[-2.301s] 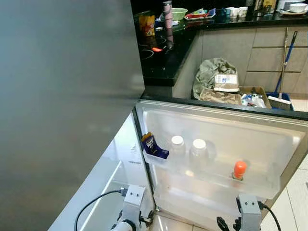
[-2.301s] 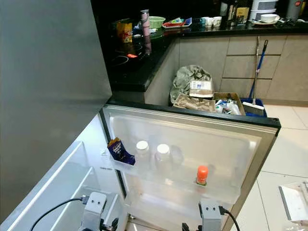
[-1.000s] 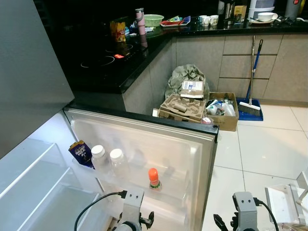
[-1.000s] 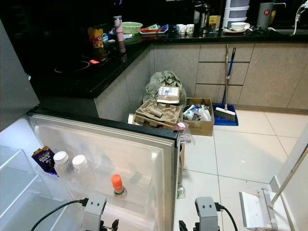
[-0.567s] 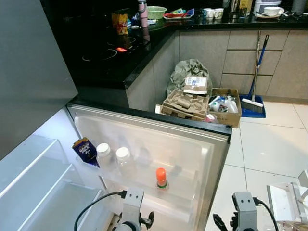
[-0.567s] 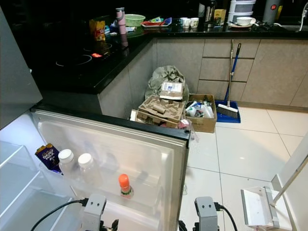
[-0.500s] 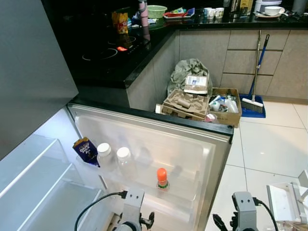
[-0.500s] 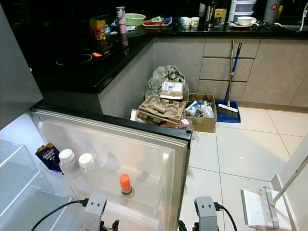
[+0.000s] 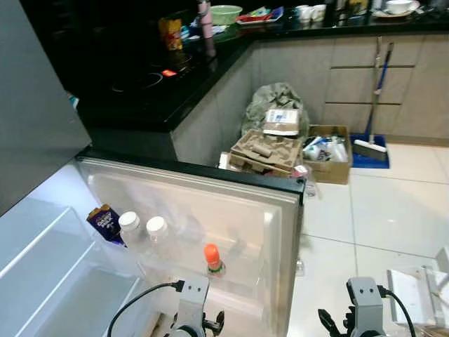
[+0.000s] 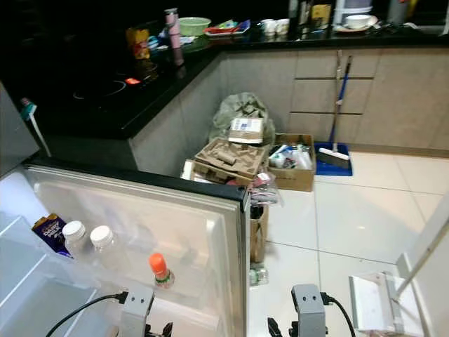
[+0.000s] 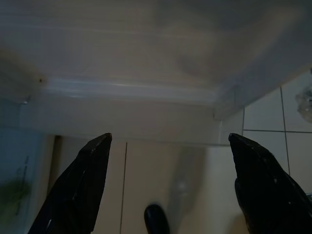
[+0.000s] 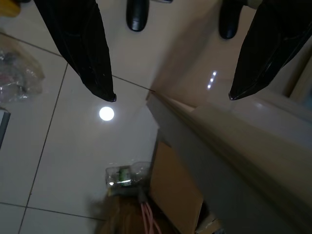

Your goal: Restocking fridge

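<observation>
left eye view: fridge door (image 9: 231, 210) shelf: two white-capped jars (image 9: 129, 223), one orange-capped bottle (image 9: 212, 258); both end effectors (image 11: 168, 183) (image 12: 171, 97) wide, empty.

The door shelf (image 9: 175, 263) carries a purple packet (image 9: 104, 222) at its hinge end, two white-capped jars (image 9: 140, 230) beside it, and an orange-capped bottle (image 9: 212, 258) near the middle. The tiled floor (image 9: 393, 217) carries cardboard boxes (image 9: 280, 149), possibly full of rubbish.

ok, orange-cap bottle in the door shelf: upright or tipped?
Upright. The orange-cap bottle stands cap-up in the fridge door shelf.
</observation>
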Controlling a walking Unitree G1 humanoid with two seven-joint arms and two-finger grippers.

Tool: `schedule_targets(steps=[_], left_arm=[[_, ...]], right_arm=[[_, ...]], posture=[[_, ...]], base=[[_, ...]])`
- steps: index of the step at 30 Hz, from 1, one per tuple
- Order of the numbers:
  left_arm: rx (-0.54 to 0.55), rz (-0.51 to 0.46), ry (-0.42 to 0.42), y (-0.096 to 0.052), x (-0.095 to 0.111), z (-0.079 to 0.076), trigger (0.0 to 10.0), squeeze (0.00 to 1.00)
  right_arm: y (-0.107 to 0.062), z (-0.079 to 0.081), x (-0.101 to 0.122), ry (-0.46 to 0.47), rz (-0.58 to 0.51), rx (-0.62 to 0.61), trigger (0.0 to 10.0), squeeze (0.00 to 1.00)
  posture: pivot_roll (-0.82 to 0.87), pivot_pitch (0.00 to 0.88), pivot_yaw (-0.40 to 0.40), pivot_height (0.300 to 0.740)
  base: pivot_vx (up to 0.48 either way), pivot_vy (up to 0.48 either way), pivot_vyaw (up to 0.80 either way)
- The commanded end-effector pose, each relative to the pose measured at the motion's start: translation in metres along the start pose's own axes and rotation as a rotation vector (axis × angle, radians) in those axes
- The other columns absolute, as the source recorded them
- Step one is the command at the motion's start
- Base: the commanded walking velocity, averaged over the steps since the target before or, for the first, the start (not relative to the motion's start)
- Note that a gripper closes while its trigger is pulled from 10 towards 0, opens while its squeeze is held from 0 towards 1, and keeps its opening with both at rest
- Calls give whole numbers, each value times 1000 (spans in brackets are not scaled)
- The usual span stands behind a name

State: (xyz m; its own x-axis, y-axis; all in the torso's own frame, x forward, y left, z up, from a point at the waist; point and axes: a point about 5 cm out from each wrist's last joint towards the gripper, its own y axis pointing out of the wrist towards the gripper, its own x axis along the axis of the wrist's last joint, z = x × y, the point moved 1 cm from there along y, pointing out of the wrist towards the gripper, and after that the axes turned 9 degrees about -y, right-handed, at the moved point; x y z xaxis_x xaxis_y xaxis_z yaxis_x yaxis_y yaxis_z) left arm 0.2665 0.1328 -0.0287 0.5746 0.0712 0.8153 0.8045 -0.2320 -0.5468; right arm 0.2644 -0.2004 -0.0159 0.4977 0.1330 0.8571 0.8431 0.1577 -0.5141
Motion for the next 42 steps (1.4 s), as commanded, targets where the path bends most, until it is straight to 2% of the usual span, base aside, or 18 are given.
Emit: schedule_targets(steps=[1, 7, 14, 17, 18, 19, 21, 22, 23, 25, 27, 29, 30, 33, 42], left_arm=[[8, 12, -14, -2, -5, 3, 10000, 0], [14, 8, -12, -3, -6, 4, 10000, 0], [44, -18, -12, -6, -5, 9, 10000, 0], [126, -41, -21, -11, -6, 23, 10000, 0], [126, -41, -21, -11, -6, 23, 10000, 0], [155, -32, -16, -13, -9, 29, 10000, 0], [194, 5, -18, -18, -21, 39, 10000, 0], [194, 5, -18, -18, -21, 39, 10000, 0], [202, 33, -50, -22, -30, 44, 10000, 0], [212, 74, -96, -27, -42, 47, 10000, 0], [214, 82, -100, -28, -44, 48, 10000, 0], [207, 83, -102, -28, -44, 47, 10000, 0], [207, 83, -102, -28, -44, 47, 10000, 0], [179, 84, -110, -25, -41, 41, 10000, 0], [156, 78, -114, -23, -39, 39, 10000, 0]], right_arm=[[0, 7, -5, 6, 18, 22, 10000, 0], [0, 5, -5, 3, 20, 21, 10000, 0], [-4, 4, -16, -20, 69, 57, 10000, 0], [-21, 13, -44, -37, 201, 238, 10000, 0], [-21, 13, -44, -37, 201, 238, 10000, 0], [-28, 11, -55, -48, 257, 263, 10000, 0], [-38, -4, -75, -96, 363, 214, 10000, 0], [-38, -4, -75, -96, 363, 214, 10000, 0], [-41, -14, -81, -114, 390, 143, 10000, 0], [-41, -27, -81, -79, 368, 6, 10000, 0], [-40, -30, -79, -54, 347, -36, 10000, 0], [-35, -31, -68, -8, 274, -86, 10000, 0], [-35, -31, -68, -8, 274, -86, 10000, 0], [-25, -23, -51, 22, 174, -105, 10000, 0], [-15, -9, -45, 28, 144, -109, 10000, 0]], posture=[[-110, 108, 67, 740], [-110, 105, 66, 740], [-109, 104, 68, 740], [-109, 105, 72, 740], [-109, 105, 72, 740], [-108, 106, 73, 740], [-107, 106, 77, 740], [-107, 106, 77, 740], [-108, 107, 79, 740], [-110, 109, 82, 740], [-110, 109, 82, 740], [-102, 108, 81, 740], [-102, 108, 81, 740], [-100, 108, 81, 740], [-89, 108, 82, 740]], base=[[0, 0, 0], [0, 0, 0], [0, 0, 0], [0, 0, 0], [0, 0, 0], [0, 0, 0], [0, 0, 0], [0, 0, 0], [0, 0, 0], [0, 0, 0], [0, 0, 0], [0, 0, 0], [0, 0, 0], [0, 0, 0], [0, 0, 0]])
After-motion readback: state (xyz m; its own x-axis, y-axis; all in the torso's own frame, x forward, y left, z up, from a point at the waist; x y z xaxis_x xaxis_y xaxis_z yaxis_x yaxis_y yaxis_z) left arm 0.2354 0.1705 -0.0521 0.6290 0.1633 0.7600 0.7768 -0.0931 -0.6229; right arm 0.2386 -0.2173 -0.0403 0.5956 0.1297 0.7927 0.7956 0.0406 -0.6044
